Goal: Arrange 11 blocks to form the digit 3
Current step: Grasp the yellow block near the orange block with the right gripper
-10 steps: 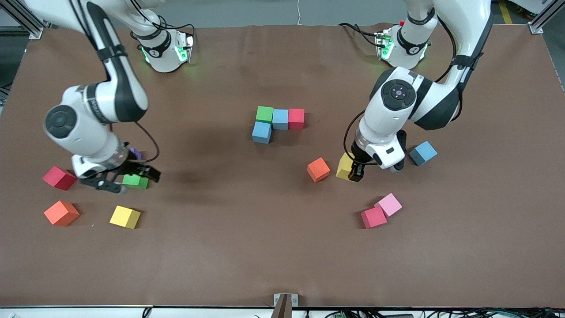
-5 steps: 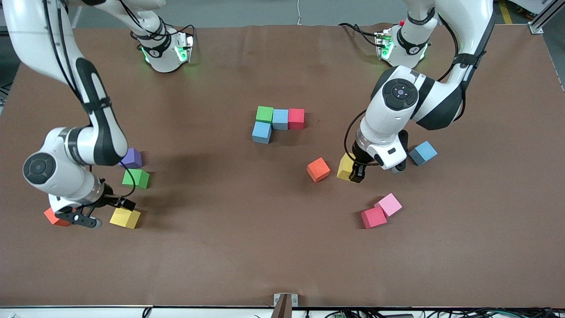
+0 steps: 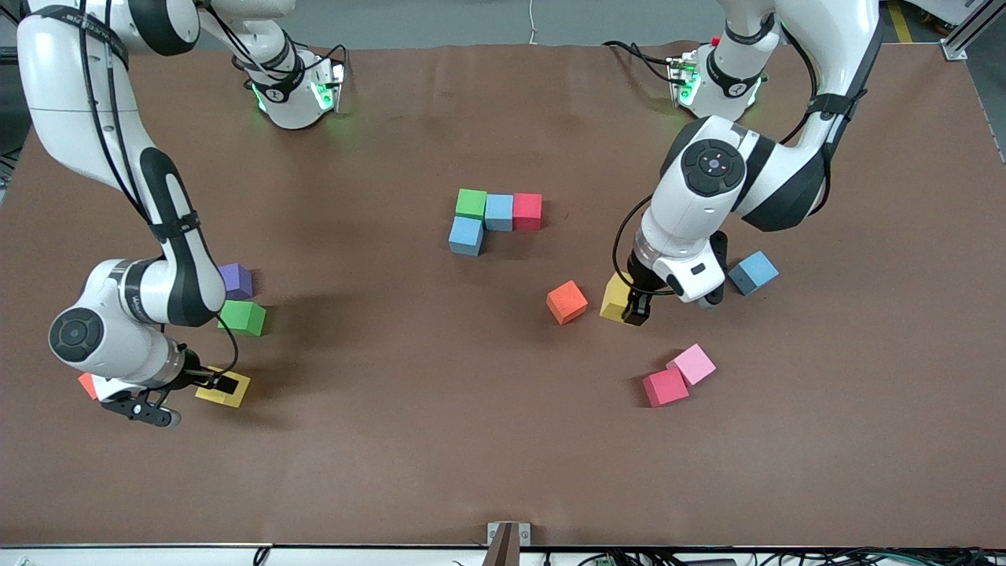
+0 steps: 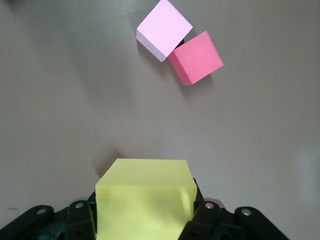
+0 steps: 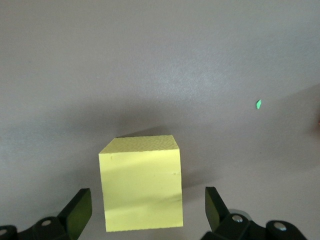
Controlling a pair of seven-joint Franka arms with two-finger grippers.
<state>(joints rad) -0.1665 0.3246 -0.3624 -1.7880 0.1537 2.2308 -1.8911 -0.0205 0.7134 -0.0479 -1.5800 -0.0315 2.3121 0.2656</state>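
The digit 3 stands as a green block, a blue block and a red block in a row, with another blue block in front of the green one. My left gripper is shut on a yellow block beside an orange block. My right gripper hangs open over another yellow block, one finger on each side, neither touching it.
A pink block and a red block touch, nearer the camera than the left gripper. A blue block lies toward the left arm's end. Purple, green and a half-hidden orange block surround the right gripper.
The right arm swung from the green block toward the camera and now straddles the yellow block. The left arm and its yellow block have not moved.
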